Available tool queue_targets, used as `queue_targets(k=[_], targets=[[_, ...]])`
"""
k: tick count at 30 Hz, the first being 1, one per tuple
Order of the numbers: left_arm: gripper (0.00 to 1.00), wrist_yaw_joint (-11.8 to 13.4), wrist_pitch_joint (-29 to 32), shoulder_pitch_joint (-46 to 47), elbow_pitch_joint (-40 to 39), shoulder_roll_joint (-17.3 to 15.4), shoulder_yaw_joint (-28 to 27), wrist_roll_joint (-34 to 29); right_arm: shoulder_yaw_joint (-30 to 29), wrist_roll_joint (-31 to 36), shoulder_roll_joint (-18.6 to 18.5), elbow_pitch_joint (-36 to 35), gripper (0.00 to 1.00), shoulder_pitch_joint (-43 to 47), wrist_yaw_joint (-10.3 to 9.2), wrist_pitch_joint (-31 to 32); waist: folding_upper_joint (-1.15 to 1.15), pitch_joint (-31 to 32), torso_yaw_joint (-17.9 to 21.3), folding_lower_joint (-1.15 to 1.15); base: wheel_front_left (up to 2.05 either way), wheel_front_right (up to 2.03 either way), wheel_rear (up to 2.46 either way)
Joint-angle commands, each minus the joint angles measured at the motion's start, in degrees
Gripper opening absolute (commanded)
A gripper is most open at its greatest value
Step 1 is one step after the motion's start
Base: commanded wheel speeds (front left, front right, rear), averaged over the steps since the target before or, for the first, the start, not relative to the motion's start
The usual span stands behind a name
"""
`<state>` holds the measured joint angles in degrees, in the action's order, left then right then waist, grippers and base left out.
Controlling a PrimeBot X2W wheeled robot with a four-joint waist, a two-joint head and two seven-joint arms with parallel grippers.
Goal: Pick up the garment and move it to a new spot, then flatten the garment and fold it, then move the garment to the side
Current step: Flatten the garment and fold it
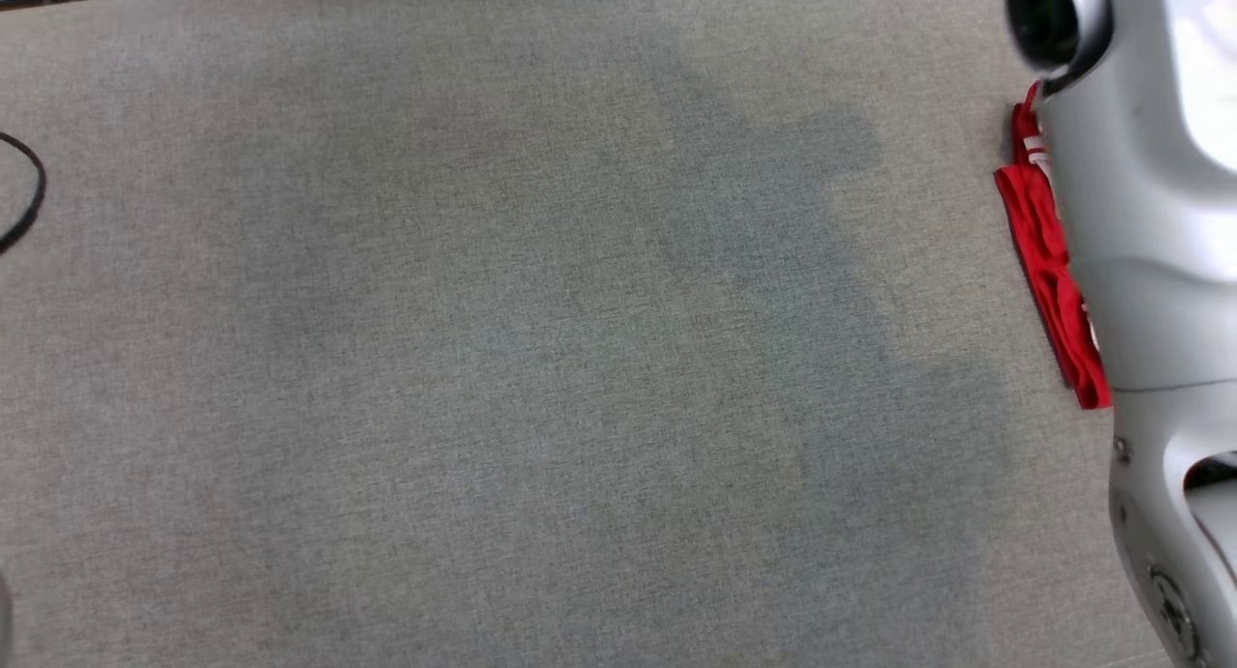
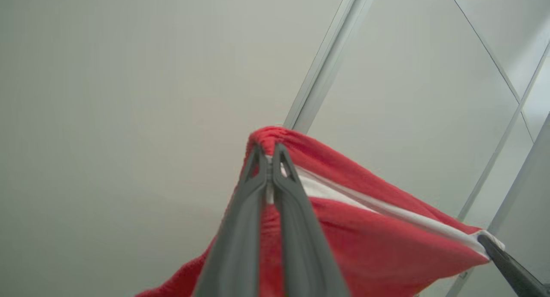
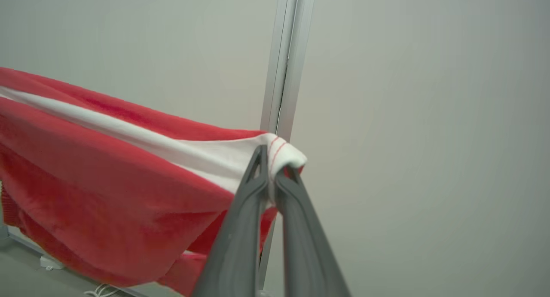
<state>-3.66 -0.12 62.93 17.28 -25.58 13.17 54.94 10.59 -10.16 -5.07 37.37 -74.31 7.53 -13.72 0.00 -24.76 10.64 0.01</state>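
Left gripper (image 2: 270,150): fingers pressed together, pinching a bunched edge of the red fleece garment with a white stripe (image 2: 369,245). Right gripper (image 3: 271,161): likewise closed, pinching the white-striped corner. The two spaced grips hold the cloth stretched in the air, probably for spreading flat. It hangs beside the pale silver forearm (image 1: 1150,214), over the grey fabric-covered table (image 1: 483,359).

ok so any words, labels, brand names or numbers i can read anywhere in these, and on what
None can be read.
The red garment carries a white stripe and thin red lines at its edge, but no lettering.
The silver arm and the grey surface show no readable mark.
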Motion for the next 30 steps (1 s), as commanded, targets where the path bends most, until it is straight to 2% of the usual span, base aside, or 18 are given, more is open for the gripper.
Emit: queue_targets(k=[1,6,11,14,20,21,25,30], targets=[[0.00,-0.36,-0.60,-1.36,0.77,-0.04,-0.31,-0.03,0.22,-0.41,-0.58,1.09,0.00,1.33,-0.06,-0.25,0.00,-0.12,-0.09,-0.01,0.00,0.00,0.00],[0.00,-2.86,-6.92,-8.79,4.02,2.03,3.74,-1.90,5.48,-3.27,-2.05,6.23,0.00,9.04,-0.04,-0.33,0.00,0.34,-1.39,-0.01,0.00,0.00,0.00],[0.00,-3.80,-11.62,-20.98,9.53,4.44,10.55,-3.32,11.42,-8.90,-4.78,9.37,0.00,19.62,-0.04,1.68,0.00,2.80,-2.33,-0.01,0.00,0.00,0.00],[0.00,-3.95,-11.99,-26.73,10.89,4.92,15.93,-3.36,15.64,-14.50,-6.04,6.95,0.00,26.02,-0.03,4.83,0.00,5.02,-3.12,-0.01,0.00,0.00,0.00],[0.00,-3.95,-10.53,-37.36,7.01,3.08,23.95,2.55,21.31,-21.87,-14.26,-4.72,0.00,38.72,-0.03,13.21,0.00,10.87,-4.33,-0.01,0.00,0.00,0.00],[0.00,-3.95,-9.01,-40.96,4.34,1.94,25.26,5.21,20.64,-23.25,-17.23,-9.37,0.00,42.87,-0.03,16.92,0.00,12.58,-4.76,-0.01,0.00,0.00,0.00],[0.00,-3.84,-5.00,-48.60,-2.97,-0.89,25.93,10.90,14.49,-22.43,-22.03,-18.25,0.00,52.94,-0.03,25.19,0.00,15.04,-5.60,-0.01,0.00,0.00,0.00],[0.00,0.97,-1.64,-57.20,-16.20,-5.52,25.85,14.68,3.13,-19.33,-23.30,-32.18,0.00,66.82,-0.05,38.40,0.00,16.19,-6.56,-0.01,0.00,0.00,0.00]])
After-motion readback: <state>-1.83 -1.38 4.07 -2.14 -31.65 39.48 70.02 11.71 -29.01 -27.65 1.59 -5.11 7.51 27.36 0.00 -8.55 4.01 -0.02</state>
